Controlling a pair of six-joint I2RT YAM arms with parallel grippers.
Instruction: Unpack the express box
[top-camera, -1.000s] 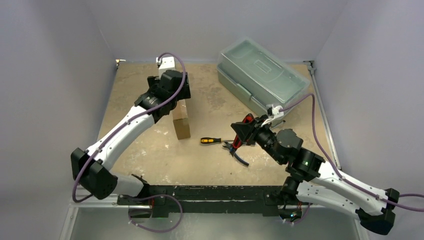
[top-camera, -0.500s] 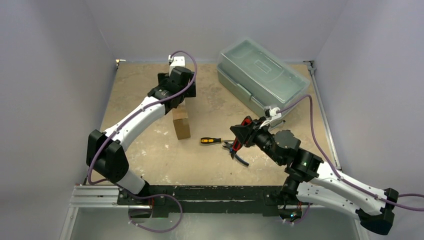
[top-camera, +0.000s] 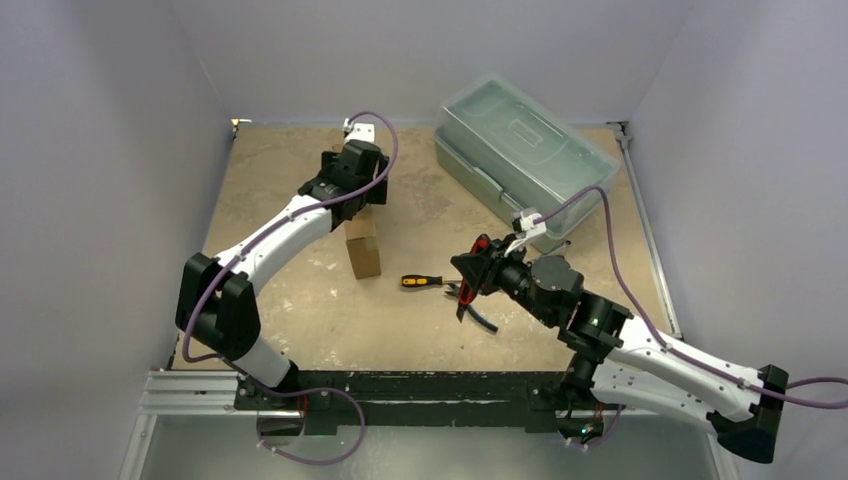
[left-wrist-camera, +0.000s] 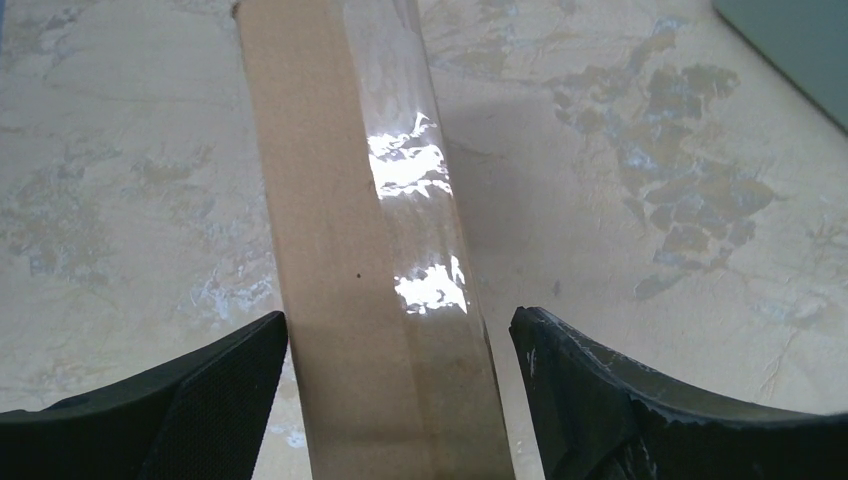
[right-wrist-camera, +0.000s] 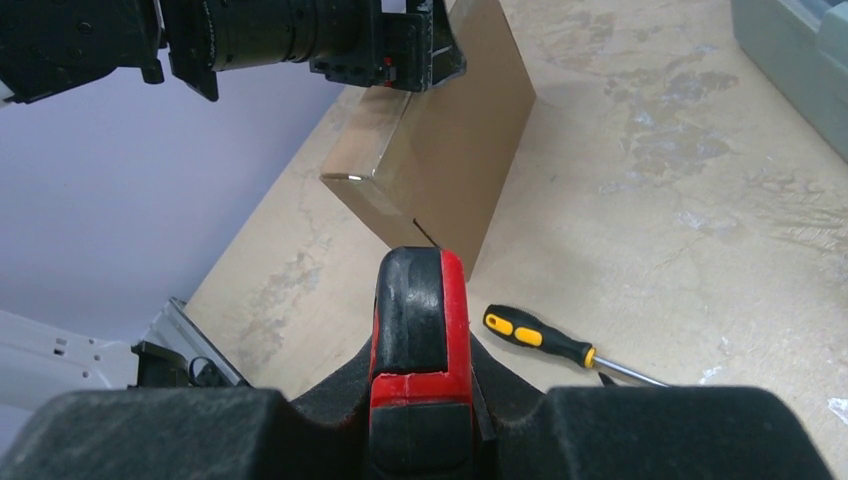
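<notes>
The express box, plain brown cardboard with clear tape, stands on its narrow edge at mid table. It also shows in the left wrist view and in the right wrist view. My left gripper hangs over its far end, open. In the left wrist view its jaws stand on either side of the box, with a gap on the right. My right gripper is shut on a red and black tool handle, to the right of the box.
A yellow and black screwdriver lies right of the box and shows in the right wrist view. A dark-handled tool lies under the right gripper. A translucent grey-green plastic toolbox stands at the back right.
My left arm has come down over the top of the box. My right gripper has moved left with the red and black tool.
</notes>
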